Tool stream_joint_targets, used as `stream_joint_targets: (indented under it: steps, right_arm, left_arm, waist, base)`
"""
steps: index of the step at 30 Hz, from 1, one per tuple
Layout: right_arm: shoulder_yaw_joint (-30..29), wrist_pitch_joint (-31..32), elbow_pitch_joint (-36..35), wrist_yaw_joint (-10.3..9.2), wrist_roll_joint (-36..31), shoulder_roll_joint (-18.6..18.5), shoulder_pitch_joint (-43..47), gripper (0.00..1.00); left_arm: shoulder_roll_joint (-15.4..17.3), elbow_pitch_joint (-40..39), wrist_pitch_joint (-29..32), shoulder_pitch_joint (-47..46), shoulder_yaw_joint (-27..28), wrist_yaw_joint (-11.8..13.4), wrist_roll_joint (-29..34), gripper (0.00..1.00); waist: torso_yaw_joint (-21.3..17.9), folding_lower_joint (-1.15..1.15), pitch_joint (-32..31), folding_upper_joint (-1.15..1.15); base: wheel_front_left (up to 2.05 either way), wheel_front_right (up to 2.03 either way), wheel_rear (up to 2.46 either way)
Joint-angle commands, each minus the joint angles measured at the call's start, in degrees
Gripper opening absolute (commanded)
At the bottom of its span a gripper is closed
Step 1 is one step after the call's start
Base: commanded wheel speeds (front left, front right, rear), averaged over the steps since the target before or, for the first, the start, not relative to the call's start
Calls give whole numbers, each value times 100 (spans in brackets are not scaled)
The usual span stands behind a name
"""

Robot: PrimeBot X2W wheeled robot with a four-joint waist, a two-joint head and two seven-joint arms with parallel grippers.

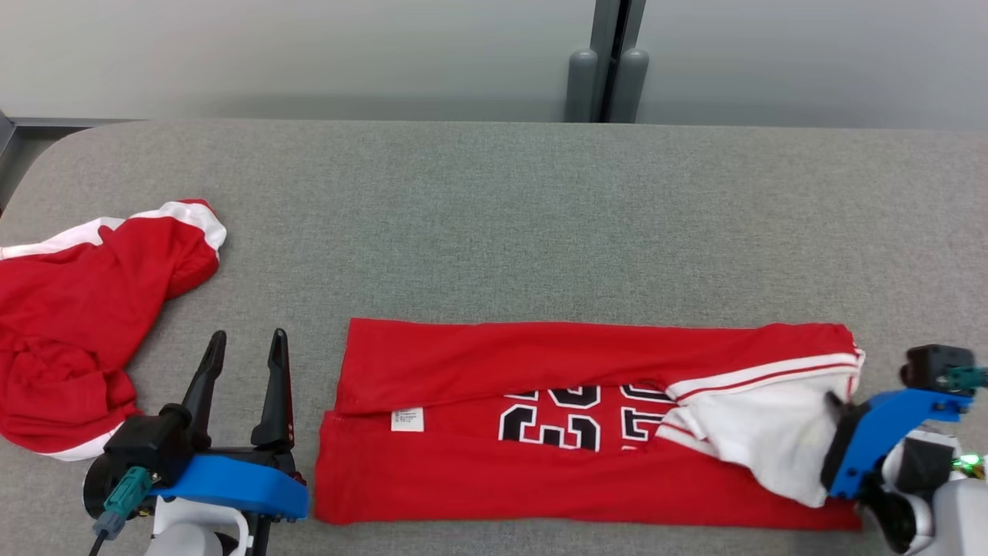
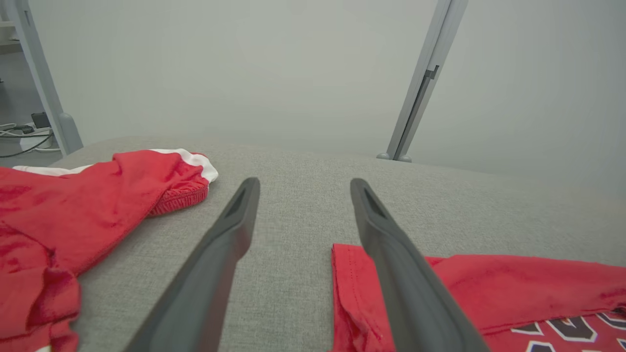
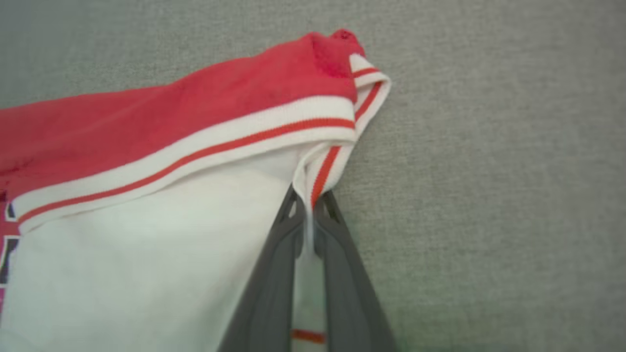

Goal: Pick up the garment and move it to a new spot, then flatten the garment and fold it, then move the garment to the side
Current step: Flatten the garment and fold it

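The head view gives the layout. A red jersey (image 1: 478, 363) of knit cloth, folded into a long band with black-and-white numerals (image 1: 552, 421) and a small white label (image 1: 407, 418), lies flat along the near edge of the grey fabric-covered table (image 1: 494, 216). A second, crumpled red-and-white garment (image 1: 69, 324) lies well apart at the table's left end.

The left gripper (image 1: 248, 336) stands just beside the jersey's left edge with its jaws spread wide and nothing between them. The left wrist view shows its right-hand finger over the jersey's hemmed corner (image 2: 342, 274); it is not touching the cloth.

The right gripper (image 1: 835, 405) is at the jersey's right end, its fingertips masked by white cloth. The right wrist view shows the grip itself: the right gripper (image 3: 310, 195) is pinched closed on the white ribbed trim with a red stripe (image 3: 323, 171), at the folded edge of the jersey's white panel (image 3: 146, 254).
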Motion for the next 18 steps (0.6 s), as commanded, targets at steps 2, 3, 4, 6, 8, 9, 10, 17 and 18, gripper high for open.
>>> stream_joint_targets:
  steps: [2,3,4,6,8,9,10,17,18]
  right_arm:
    - [-326,-46,-275,-1,-178,-44,-11,0]
    - [-456,-34,-379,-2,-235,-45,9,0]
    - [-569,-11,-495,-1,-312,-45,34,0]
    - [-782,62,-771,-1,-447,-42,113,0]
    - [-937,156,-1044,-1,-611,-82,178,0]
    - [-1007,193,-1187,-1,-695,-145,208,0]
    - [-1070,234,-1293,-1,-758,-202,241,0]
    - [-372,707,-2382,0,-788,-190,581,0]
    - [-169,735,-2473,0,-731,-156,617,0]
  left_arm:
    - [86,20,-25,-78,-21,32,124,100]
    - [93,11,-25,-78,-15,40,130,100]
    - [107,-7,-25,-79,8,58,141,100]
    - [123,-18,-25,-53,26,77,158,100]
    - [135,-29,-25,-37,39,82,158,100]
    - [140,-33,-25,-29,43,90,158,100]
    - [141,-36,-25,-24,43,97,158,100]
    - [111,15,-25,40,-4,88,76,100]
    - [107,22,-25,46,-11,85,64,100]
  waist:
    - [-32,0,-37,-1]
    - [-45,0,-48,-1]
    - [-62,0,-60,-1]
    - [-93,0,-84,-1]
    - [-117,0,-97,-1]
    - [-129,0,-104,-1]
    - [-139,0,-109,-1]
    - [-178,0,-243,-1]
    - [-170,0,-259,-1]
  base:
    - [0,0,0]
    - [0,0,0]
    - [0,0,0]
    - [0,0,0]
    - [0,0,0]
    - [0,0,0]
    - [0,0,0]
    - [0,0,0]
    - [0,0,0]
